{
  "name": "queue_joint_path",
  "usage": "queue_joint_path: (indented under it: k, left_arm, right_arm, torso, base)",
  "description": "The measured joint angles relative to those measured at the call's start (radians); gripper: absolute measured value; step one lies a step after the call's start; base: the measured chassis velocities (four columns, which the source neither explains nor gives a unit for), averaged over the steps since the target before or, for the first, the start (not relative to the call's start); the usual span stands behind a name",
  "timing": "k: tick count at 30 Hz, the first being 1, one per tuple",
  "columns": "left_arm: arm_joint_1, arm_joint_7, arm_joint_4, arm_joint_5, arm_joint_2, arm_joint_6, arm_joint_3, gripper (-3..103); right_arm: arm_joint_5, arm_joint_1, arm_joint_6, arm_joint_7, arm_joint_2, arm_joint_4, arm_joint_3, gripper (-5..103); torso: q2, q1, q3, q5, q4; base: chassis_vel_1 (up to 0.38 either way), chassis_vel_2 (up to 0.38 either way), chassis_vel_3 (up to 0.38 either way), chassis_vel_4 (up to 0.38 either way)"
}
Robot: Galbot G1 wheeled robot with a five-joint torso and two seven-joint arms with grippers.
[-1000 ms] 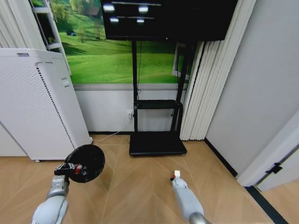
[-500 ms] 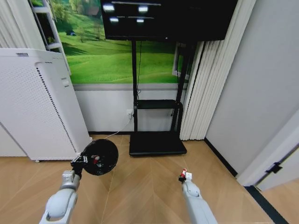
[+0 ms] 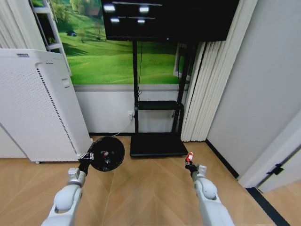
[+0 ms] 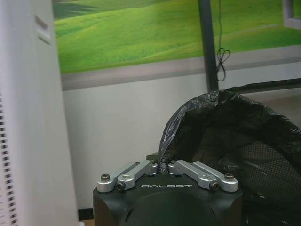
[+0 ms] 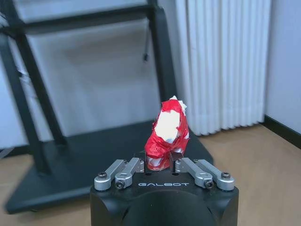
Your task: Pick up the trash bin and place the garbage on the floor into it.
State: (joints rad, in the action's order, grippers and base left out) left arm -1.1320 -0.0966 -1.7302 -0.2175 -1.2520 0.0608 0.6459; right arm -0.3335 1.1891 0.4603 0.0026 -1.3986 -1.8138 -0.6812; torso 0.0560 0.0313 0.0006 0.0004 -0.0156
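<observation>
My left gripper (image 3: 86,157) is shut on the rim of the trash bin (image 3: 106,154), a small black round bin lined with a black bag, held above the floor with its mouth facing me. The left wrist view shows the gripper (image 4: 162,165) pinching the bag-covered rim of the bin (image 4: 240,141). A small red scrap (image 3: 106,153) lies inside the bin. My right gripper (image 3: 189,161) is shut on a red-and-white crumpled wrapper (image 3: 189,157), lifted off the floor to the right of the bin. From the right wrist camera the wrapper (image 5: 165,135) stands up out of the gripper (image 5: 162,165).
A tall white appliance (image 3: 35,103) stands at the left against the wall. A black TV stand base (image 3: 157,145) sits ahead between the arms, with white curtains (image 3: 207,89) to its right. Wooden floor (image 3: 141,188) lies open between the arms.
My left arm has reached forward and my right arm has moved up. The bin moved right and away from me in the left gripper. The right gripper lifted the wrapper higher.
</observation>
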Motion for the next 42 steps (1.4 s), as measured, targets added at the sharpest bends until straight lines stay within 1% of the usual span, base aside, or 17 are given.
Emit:
queue_joint_path:
  k: [2,3,4,6,7,9,10,12,13,15,17,21,28,31,33,37,42]
  left_arm:
    - [0.059,-0.007,0.044,-0.015,-0.002,0.0,-0.07,4]
    - [0.059,-0.007,0.044,-0.015,-0.002,0.0,-0.07,4]
    - [0.078,-0.008,0.055,-0.022,-0.003,0.0,-0.097,4]
    - [0.123,-0.011,0.077,-0.031,-0.008,0.005,-0.172,4]
    - [0.123,-0.011,0.077,-0.031,-0.008,0.005,-0.172,4]
    - [0.156,-0.011,0.089,-0.045,-0.01,0.011,-0.242,4]
    - [0.156,-0.011,0.089,-0.045,-0.01,0.011,-0.242,4]
    - [0.18,-0.005,0.089,-0.071,0.002,0.019,-0.317,4]
    - [0.18,-0.005,0.089,-0.071,0.002,0.019,-0.317,4]
    - [0.185,-0.004,0.083,-0.086,0.02,0.02,-0.366,4]
    - [0.181,-0.004,0.081,-0.096,0.032,0.016,-0.386,4]
    - [0.174,-0.01,0.103,-0.086,0.029,0.004,-0.385,4]
    - [0.195,-0.014,0.151,-0.064,0.006,-0.013,-0.376,4]
    - [0.212,-0.016,0.167,-0.056,-0.006,-0.017,-0.379,4]
    - [0.224,-0.017,0.172,-0.055,-0.014,-0.017,-0.386,4]
    - [0.244,-0.016,0.179,-0.053,-0.023,-0.016,-0.404,4]
    - [0.259,-0.009,0.18,-0.052,-0.036,-0.01,-0.427,4]
  right_arm:
    - [-0.034,0.054,0.014,-0.073,0.012,-0.074,-0.005,25]
    - [-0.034,0.054,0.014,-0.073,0.012,-0.074,-0.005,25]
    - [-0.039,0.067,0.014,-0.096,0.015,-0.089,-0.003,25]
    - [-0.05,0.09,0.013,-0.17,0.025,-0.119,0.007,25]
    - [-0.05,0.09,0.013,-0.17,0.025,-0.119,0.007,25]
    - [-0.053,0.089,-0.003,-0.226,0.034,-0.117,0.018,24]
    - [-0.053,0.089,-0.003,-0.226,0.034,-0.117,0.018,24]
    - [-0.057,0.069,-0.018,-0.272,0.05,-0.101,0.031,24]
    - [-0.057,0.069,-0.018,-0.272,0.05,-0.101,0.031,24]
    - [-0.078,0.049,-0.028,-0.304,0.069,-0.095,0.042,24]
    - [-0.124,0.039,-0.018,-0.307,0.084,-0.103,0.051,24]
    - [-0.155,0.036,0.007,-0.307,0.092,-0.144,0.054,24]
    - [-0.172,0.054,0.03,-0.303,0.1,-0.243,0.046,24]
    - [-0.178,0.087,0.038,-0.304,0.114,-0.303,0.042,24]
    - [-0.178,0.11,0.06,-0.303,0.126,-0.34,0.043,24]
    - [-0.17,0.13,0.081,-0.302,0.145,-0.368,0.061,24]
    - [-0.143,0.131,0.093,-0.31,0.146,-0.374,0.097,24]
  torso:
    - [0.0,0.0,0.0,-0.0005,-0.0003]
    - [0.0,0.0,0.0,-0.0005,-0.0003]
    - [0.0,0.0,0.0,-0.0004,-0.0003]
    - [0.0,0.0,0.0,-0.0002,-0.0003]
    - [0.0,0.0,0.0,-0.0002,-0.0003]
    - [0.0,0.0,0.0,-0.0002,-0.0001]
    - [0.0,0.0,0.0,-0.0002,-0.0001]
    - [0.0,0.0,0.0,-0.0001,-0.0002]
    - [0.0,0.0,0.0,-0.0001,-0.0002]
    - [0.0,0.0,0.0,-0.0003,0.0]
    - [0.0,0.0,0.0,-0.0002,0.0002]
    - [0.0,0.0,0.0,-0.0003,0.0003]
    - [0.0,0.0,0.0,-0.0004,0.0001]
    - [0.0,0.0,0.0,-0.0005,-0.0001]
    - [0.0,0.0,0.0,-0.0004,-0.0002]
    - [0.0,0.0,0.0,-0.0004,-0.0001]
    - [0.0,0.0,0.0,-0.0003,0.0]
  base:
    - [0.0,0.0,0.0,0.0]
    - [0.0,0.0,0.0,0.0]
    - [0.0,0.0,0.0,0.0]
    - [0.0,0.0,0.0,0.0]
    - [0.0,0.0,0.0,0.0]
    - [0.0,0.0,0.0,0.0]
    - [0.0,0.0,0.0,0.0]
    - [0.0,0.0,0.0,0.0]
    - [0.0,0.0,0.0,0.0]
    - [0.0,0.0,0.0,0.0]
    - [0.0,0.0,0.0,0.0]
    - [0.0,0.0,0.0,0.0]
    - [0.0,0.0,0.0,0.0]
    - [0.0,0.0,0.0,0.0]
    - [0.0,0.0,0.0,0.0]
    - [0.0,0.0,0.0,0.0]
    - [0.0,0.0,0.0,0.0]
